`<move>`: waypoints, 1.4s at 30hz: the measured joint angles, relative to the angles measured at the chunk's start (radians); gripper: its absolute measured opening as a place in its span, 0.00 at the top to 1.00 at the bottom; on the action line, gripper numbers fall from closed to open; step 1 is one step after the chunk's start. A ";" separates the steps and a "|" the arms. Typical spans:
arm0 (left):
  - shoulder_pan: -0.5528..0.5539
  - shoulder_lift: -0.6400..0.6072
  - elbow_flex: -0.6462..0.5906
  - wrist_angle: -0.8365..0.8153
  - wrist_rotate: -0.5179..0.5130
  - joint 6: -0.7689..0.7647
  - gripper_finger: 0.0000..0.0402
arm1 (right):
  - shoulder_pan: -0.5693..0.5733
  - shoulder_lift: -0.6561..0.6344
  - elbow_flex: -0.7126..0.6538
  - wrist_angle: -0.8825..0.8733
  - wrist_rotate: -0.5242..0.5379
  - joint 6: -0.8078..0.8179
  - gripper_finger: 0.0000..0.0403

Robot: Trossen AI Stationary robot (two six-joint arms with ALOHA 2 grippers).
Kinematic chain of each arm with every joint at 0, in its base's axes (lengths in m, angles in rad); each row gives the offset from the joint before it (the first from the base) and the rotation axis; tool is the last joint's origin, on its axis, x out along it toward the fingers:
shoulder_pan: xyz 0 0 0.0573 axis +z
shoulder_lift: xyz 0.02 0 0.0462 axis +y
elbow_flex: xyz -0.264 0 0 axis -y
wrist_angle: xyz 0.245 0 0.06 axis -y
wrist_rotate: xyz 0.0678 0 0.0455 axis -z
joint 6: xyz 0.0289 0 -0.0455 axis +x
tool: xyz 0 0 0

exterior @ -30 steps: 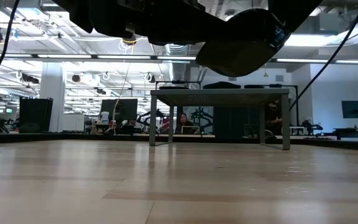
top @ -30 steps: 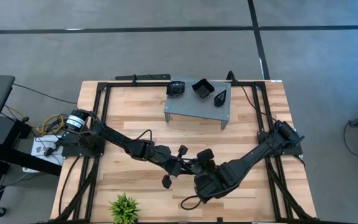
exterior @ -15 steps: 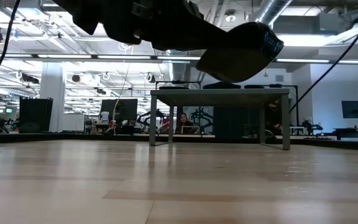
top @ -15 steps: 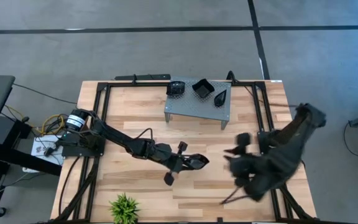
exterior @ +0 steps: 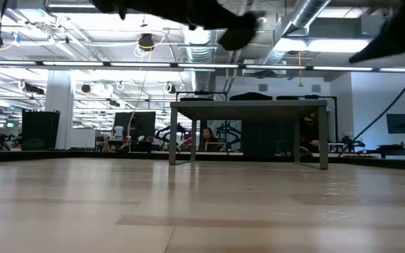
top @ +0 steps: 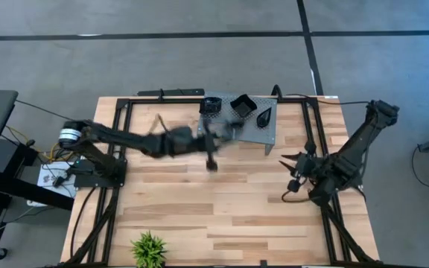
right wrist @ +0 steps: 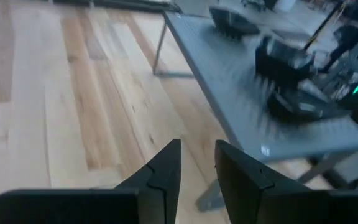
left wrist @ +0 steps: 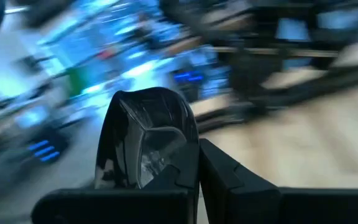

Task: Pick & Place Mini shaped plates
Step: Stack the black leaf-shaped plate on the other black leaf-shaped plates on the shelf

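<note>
We see the left claw [top: 226,134] clamped tight on a glossy black mini plate [left wrist: 145,146], just over the grey shelf [top: 237,128]. Three plates [top: 243,106] sit on that shelf. Our right claw [right wrist: 197,165] hangs empty beside the shelf, fingers slightly parted.
</note>
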 joint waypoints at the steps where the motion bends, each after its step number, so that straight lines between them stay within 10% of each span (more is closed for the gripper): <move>1: 0.034 -0.033 0.000 -0.019 -0.032 0.002 0.98 | -0.014 -0.024 -0.021 0.010 -0.008 0.000 0.77; 12: 0.358 -0.154 0.000 -0.359 -0.088 -0.221 0.98 | -0.088 -0.139 -0.045 0.307 -0.131 -0.162 0.77; 24: 0.337 -0.078 0.000 -0.326 -0.103 -0.213 0.98 | -0.151 -0.033 -0.045 0.717 -0.398 -0.716 0.77; 42: 0.337 -0.032 0.000 -0.322 -0.059 0.129 0.98 | -0.273 -0.032 -0.045 0.744 -0.476 -0.881 0.77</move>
